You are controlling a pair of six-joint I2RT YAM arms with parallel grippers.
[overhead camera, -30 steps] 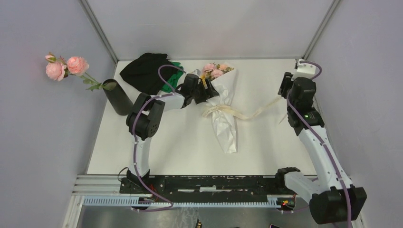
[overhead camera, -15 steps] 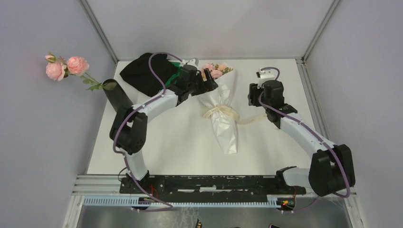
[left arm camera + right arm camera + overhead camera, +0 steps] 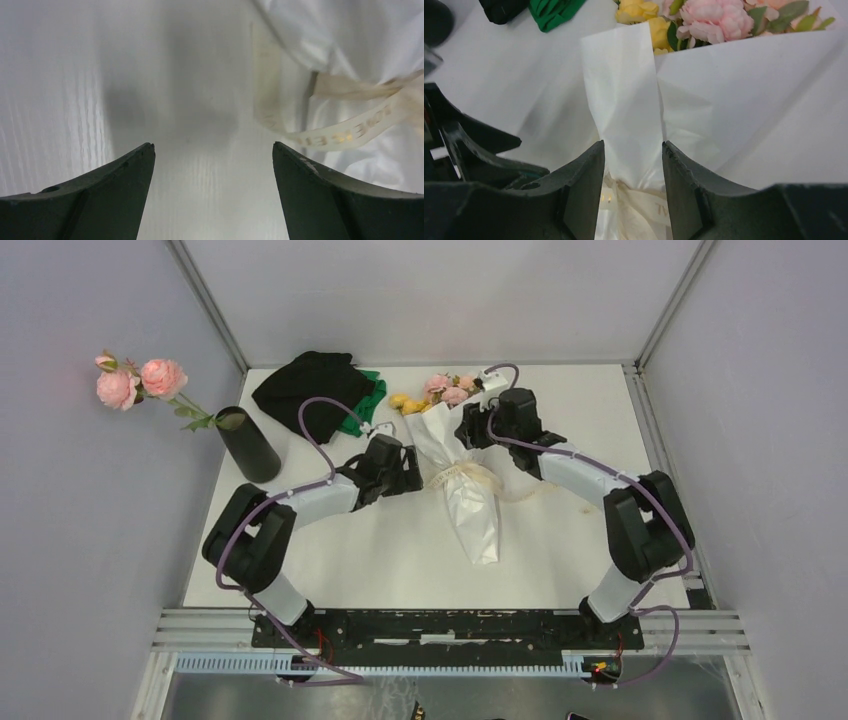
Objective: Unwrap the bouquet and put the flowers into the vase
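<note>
The bouquet [image 3: 472,505] lies mid-table in white paper, flowers [image 3: 446,390] at the far end, pink and yellow. A cream ribbon [image 3: 468,477] is tied round its waist. My left gripper [image 3: 417,475] rests low at the bouquet's left side, open and empty; in its wrist view [image 3: 212,150] a ribbon loop [image 3: 345,132] lies just right of the fingers. My right gripper [image 3: 466,430] is over the upper wrap. Its jaws [image 3: 633,145] stand apart, astride a paper fold [image 3: 624,95]. The black vase [image 3: 248,445] stands far left.
A stem of pink roses [image 3: 135,380] leans out of the vase. A black-and-green cloth heap [image 3: 315,390] lies at the back left, near the flower heads. The ribbon's tail [image 3: 545,485] trails right under my right forearm. Walls close the table on three sides.
My right arm swung left from the table's right edge to the bouquet's top. My left gripper drew back from the flower heads to the ribbon's left. The ribbon tail pulled in closer.
</note>
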